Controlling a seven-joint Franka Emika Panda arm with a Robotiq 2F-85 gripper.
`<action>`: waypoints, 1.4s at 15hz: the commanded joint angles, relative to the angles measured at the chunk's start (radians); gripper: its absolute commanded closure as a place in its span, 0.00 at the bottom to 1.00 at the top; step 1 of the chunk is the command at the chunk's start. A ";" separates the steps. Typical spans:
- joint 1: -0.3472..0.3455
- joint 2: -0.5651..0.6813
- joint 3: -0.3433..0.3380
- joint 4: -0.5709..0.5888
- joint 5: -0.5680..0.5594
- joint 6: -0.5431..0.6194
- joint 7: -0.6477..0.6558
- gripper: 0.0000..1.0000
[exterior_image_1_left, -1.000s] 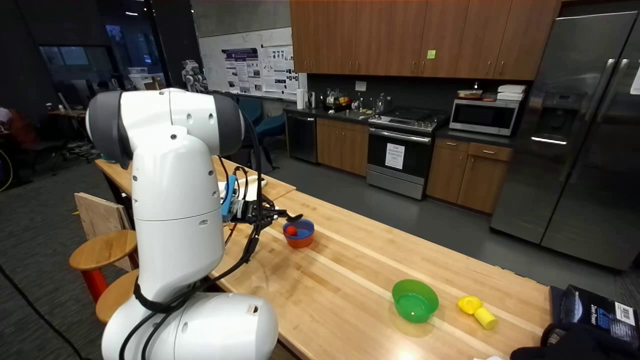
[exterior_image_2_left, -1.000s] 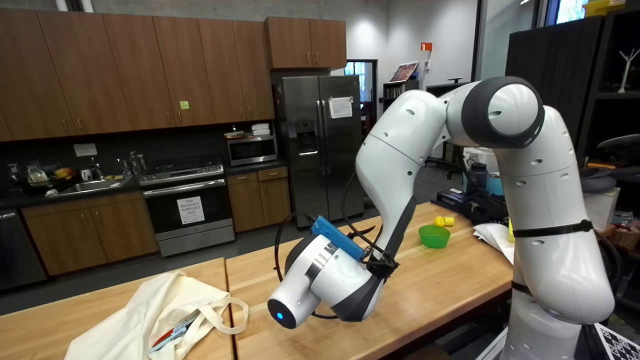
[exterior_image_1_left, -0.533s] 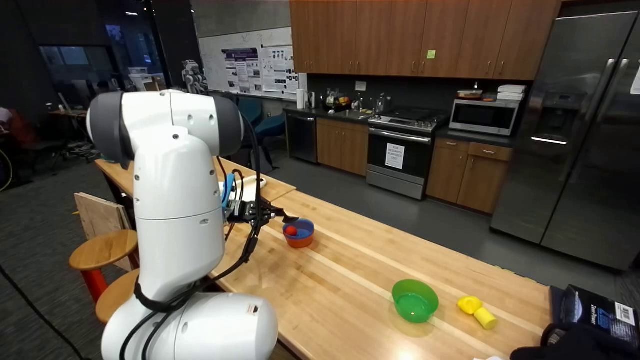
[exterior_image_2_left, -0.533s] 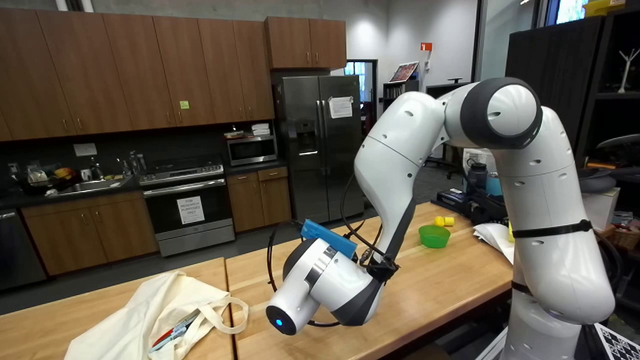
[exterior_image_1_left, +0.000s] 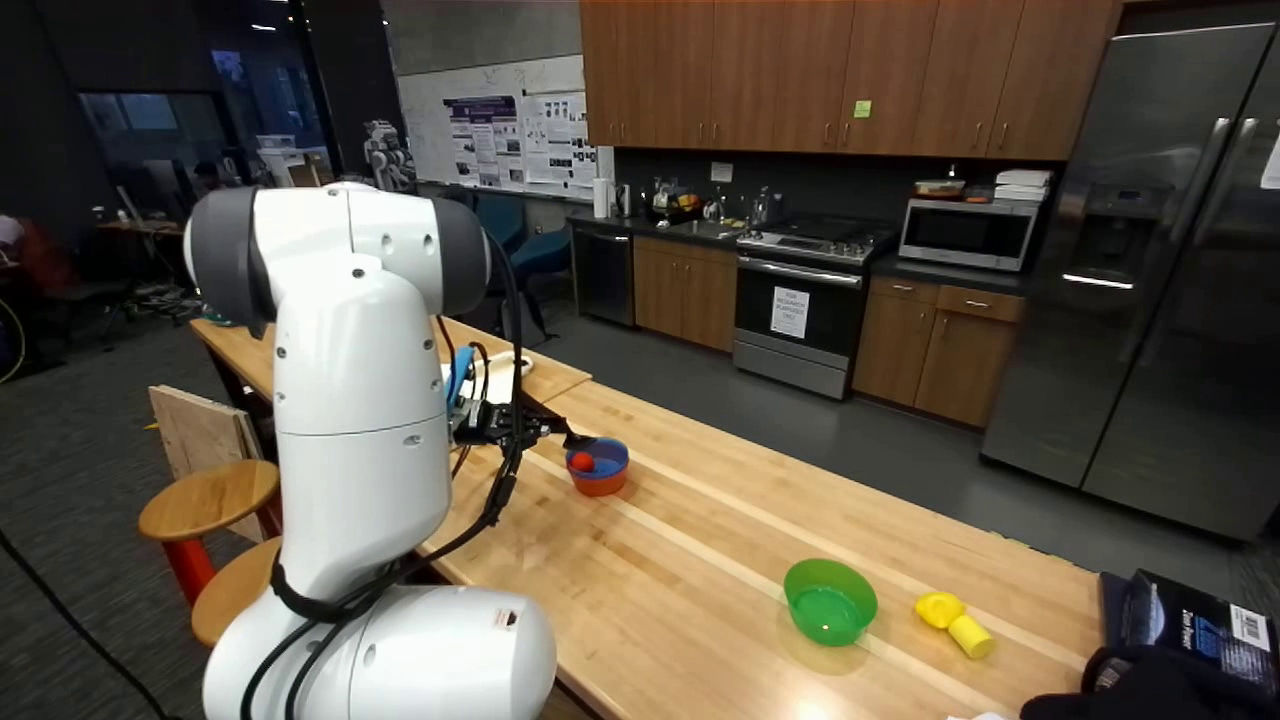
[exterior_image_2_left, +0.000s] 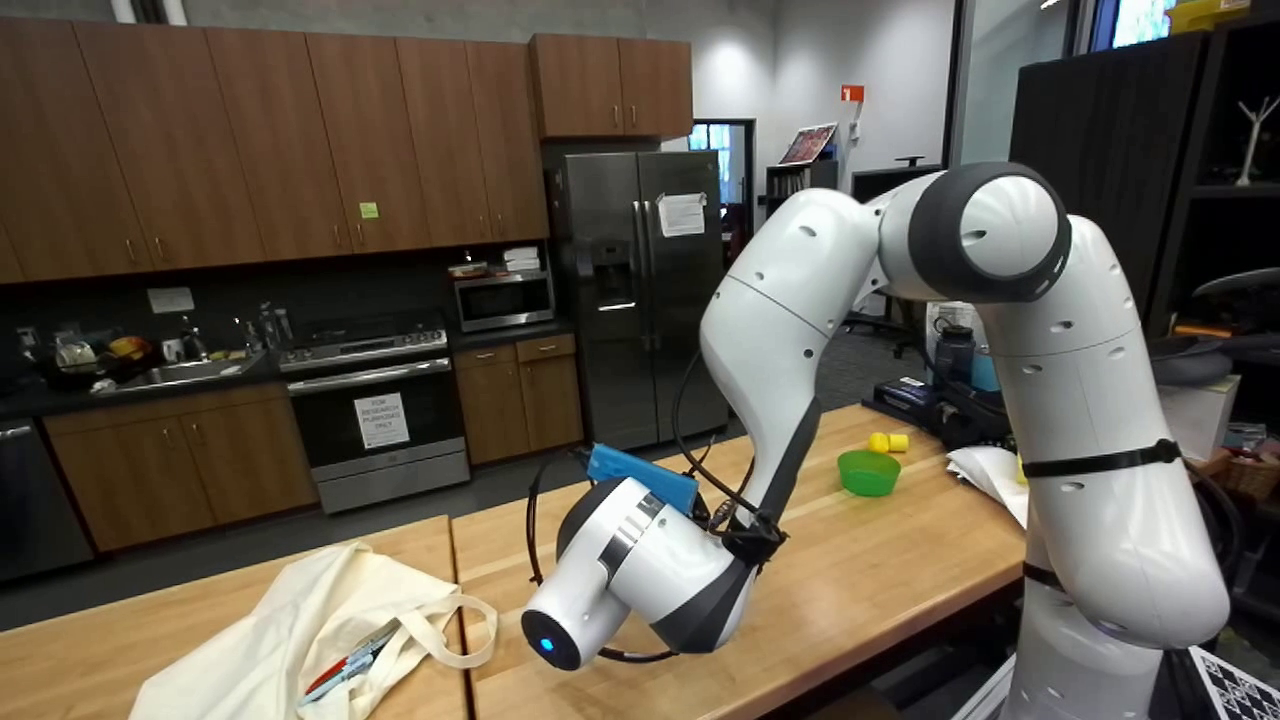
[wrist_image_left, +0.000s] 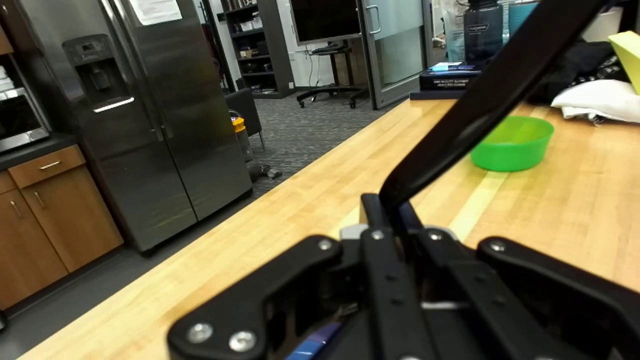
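- Gleams white along the rounded arm (exterior_image_2_left: 780, 290), with dark grey bands (exterior_image_2_left: 935, 240).
- Bears black cables (exterior_image_1_left: 504, 490) and straps (exterior_image_2_left: 1100, 461).
- Wears a blue casing (exterior_image_2_left: 643, 478).
- Ends in a black pincer (wrist_image_left: 391, 212) with silver screws (wrist_image_left: 200, 332).

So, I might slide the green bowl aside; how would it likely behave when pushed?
The green bowl looks like thin, translucent plastic, so probably light and slightly flexible. Standing upright on the smooth wooden tabletop, it would likely slide rather than tip.
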 joint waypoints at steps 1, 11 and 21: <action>-0.004 0.030 0.001 0.046 0.033 -0.025 -0.065 0.98; 0.007 0.108 -0.001 0.133 0.078 -0.099 -0.139 0.98; 0.008 0.185 -0.008 0.201 0.069 -0.106 -0.185 0.98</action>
